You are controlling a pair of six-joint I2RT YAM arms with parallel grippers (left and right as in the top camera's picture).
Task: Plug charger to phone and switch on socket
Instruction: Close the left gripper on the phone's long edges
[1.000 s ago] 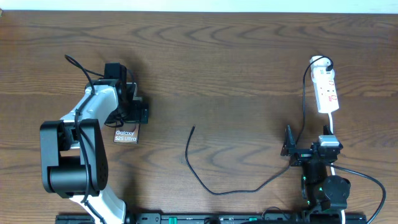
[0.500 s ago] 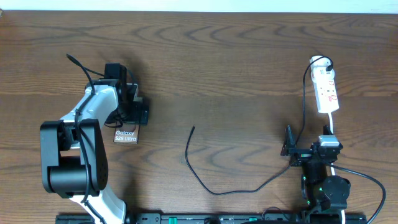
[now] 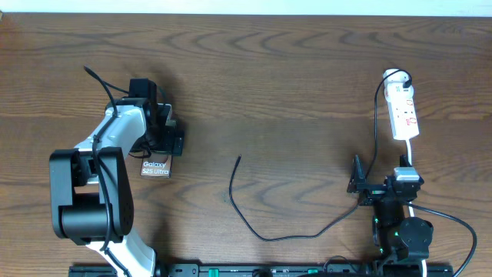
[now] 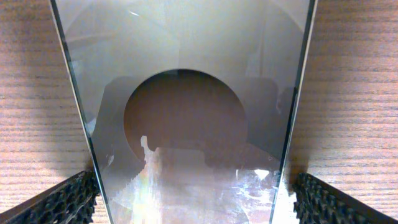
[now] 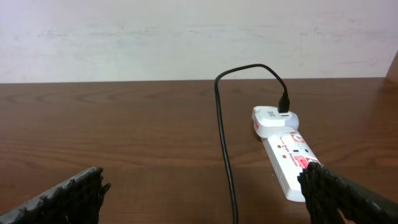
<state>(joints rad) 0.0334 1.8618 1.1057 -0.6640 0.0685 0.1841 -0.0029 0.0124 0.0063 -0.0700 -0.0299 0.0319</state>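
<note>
The phone [image 3: 155,167] is found lying flat at the 9 o'clock side of the table [image 3: 292,77], its white lettering shown at its 6 o'clock end in the overhead view. The left gripper [image 4: 196,202] is held over it, and its fingers [image 4: 65,202] are spread wide, one at each long edge of the phone. Whether the pads touch those edges cannot be told. A brown oval patch is seen on the phone's glossy face in the left wrist view.

The socket [image 3: 403,111] is placed towards 2 o'clock, well apart from the phone. A white adapter [image 5: 273,119] is plugged in at its 12 o'clock end. The charger [image 3: 265,235] is led from that adapter towards 6 o'clock, then curved along the near edge towards 9 o'clock. Its plug tip [image 3: 239,158] is left loose near the table's centre.

The right gripper [image 5: 202,193] is positioned at 6 o'clock of the socket, with its fingers [image 5: 68,193] spread apart and nothing held between them.
</note>
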